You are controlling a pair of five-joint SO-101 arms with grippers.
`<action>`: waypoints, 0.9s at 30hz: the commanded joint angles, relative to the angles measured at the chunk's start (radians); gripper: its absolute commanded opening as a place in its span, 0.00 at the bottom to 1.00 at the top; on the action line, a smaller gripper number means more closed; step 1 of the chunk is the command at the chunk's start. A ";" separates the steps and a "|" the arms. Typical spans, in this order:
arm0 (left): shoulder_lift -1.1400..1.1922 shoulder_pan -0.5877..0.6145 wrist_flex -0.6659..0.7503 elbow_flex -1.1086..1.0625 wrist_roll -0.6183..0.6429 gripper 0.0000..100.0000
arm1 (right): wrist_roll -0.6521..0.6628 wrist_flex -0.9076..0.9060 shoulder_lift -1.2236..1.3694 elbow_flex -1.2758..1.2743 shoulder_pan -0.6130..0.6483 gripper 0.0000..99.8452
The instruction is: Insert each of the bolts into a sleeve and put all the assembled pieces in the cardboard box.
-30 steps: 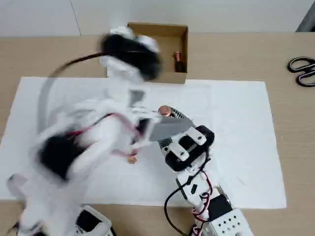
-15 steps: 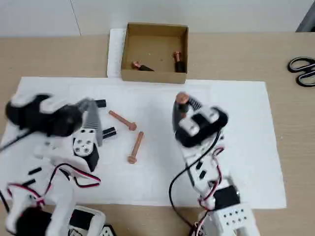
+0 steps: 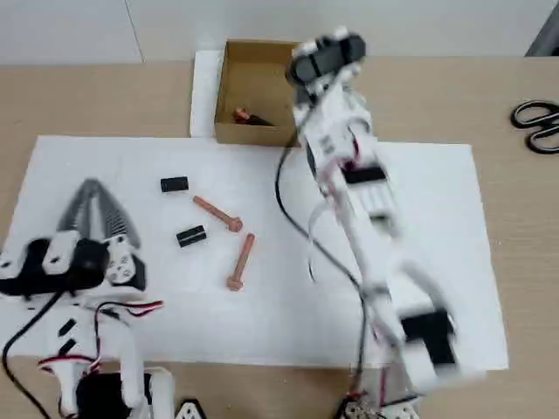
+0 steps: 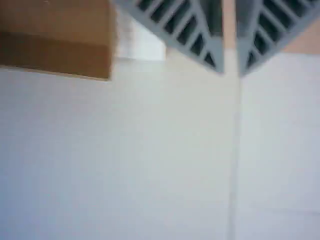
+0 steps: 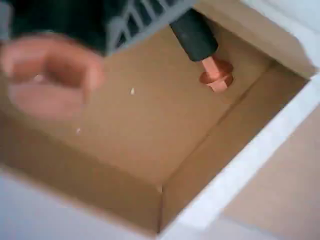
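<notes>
On the white paper mat [image 3: 419,262], two copper bolts [image 3: 217,213] and two black sleeves [image 3: 175,184] wait loose. My right pincer [image 5: 95,35] grips a joined piece [image 5: 45,75] over the brown cardboard box [image 3: 253,135]; my left pincer [image 3: 90,188] is clenched, empty.

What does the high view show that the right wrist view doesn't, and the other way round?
The high view adds a loose bolt, a second bolt, a black sleeve and another sleeve on the white sheet, the scissors and the left gripper. The right wrist view adds a close look at the floor of the cardboard box and a blurred copper shape near the lens. Both share that box with an assembled piece inside; I can't tell whether it's the same piece.
</notes>
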State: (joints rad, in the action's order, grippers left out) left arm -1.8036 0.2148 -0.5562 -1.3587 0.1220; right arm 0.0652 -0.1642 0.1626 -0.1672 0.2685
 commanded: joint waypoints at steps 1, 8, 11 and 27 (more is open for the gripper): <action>-0.014 0.066 0.018 0.001 0.002 0.01 | -0.118 -0.114 0.303 0.512 0.002 0.00; -0.014 0.087 0.018 -0.070 0.003 0.01 | -0.213 -0.266 0.858 1.220 0.004 0.00; -0.014 0.087 0.017 -0.071 0.003 0.01 | -0.235 -0.326 1.036 1.461 0.007 0.01; -0.014 0.086 -0.311 -0.085 0.000 0.01 | -0.235 -0.659 1.213 1.774 0.021 0.13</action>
State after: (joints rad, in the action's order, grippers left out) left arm -1.8052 0.2977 -0.8615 -1.4369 0.1235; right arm -0.1634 -0.7733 1.4039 1.5328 0.2716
